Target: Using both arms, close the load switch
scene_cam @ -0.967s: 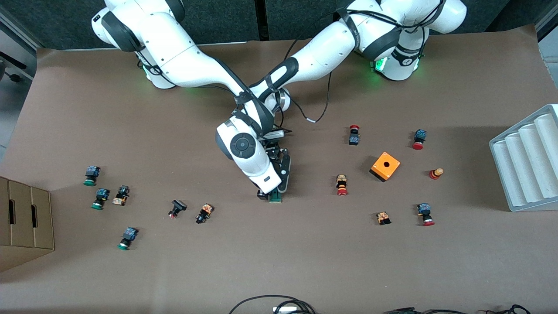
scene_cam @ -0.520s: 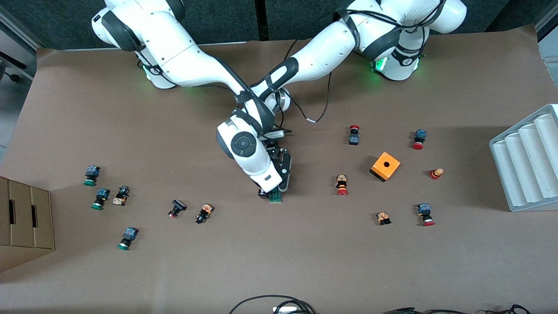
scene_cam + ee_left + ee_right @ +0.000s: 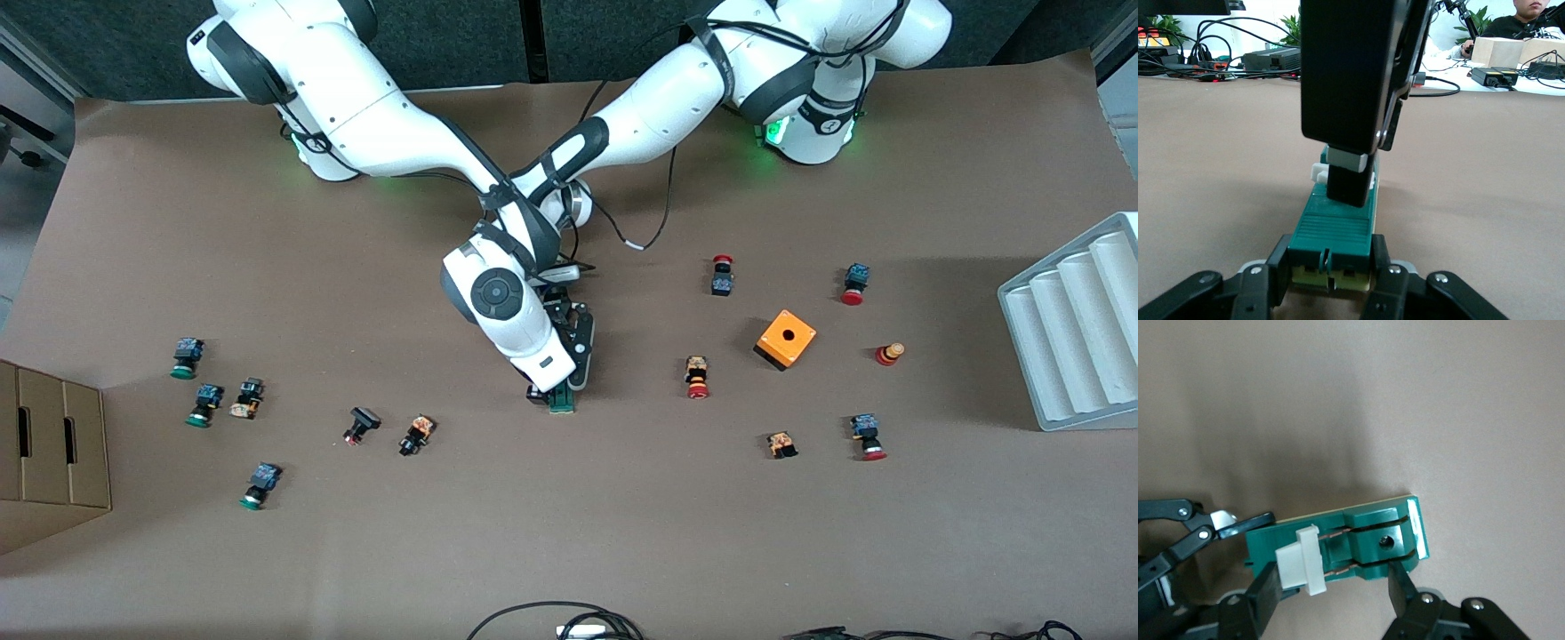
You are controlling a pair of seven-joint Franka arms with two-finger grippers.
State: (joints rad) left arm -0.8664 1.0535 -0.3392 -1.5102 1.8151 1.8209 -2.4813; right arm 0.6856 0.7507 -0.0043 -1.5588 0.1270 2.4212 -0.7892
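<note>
On the brown table (image 3: pixel 622 533), the left gripper (image 3: pixel 1330 270) clamps the load switch (image 3: pixel 561 402). The right gripper (image 3: pixel 1331 587) straddles it, fingers parted. An orange cube (image 3: pixel 786 339) sits at its three o'clock.

Left hand (image 3: pixel 1330 283) clamped low; right hand (image 3: pixel 1335 587) straddling (fingers apart)

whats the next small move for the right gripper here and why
Probably keep closing the right gripper so its fingers push the white tab in. The left gripper already clamps the load switch at its end on the table, and the tab still sticks out.
</note>
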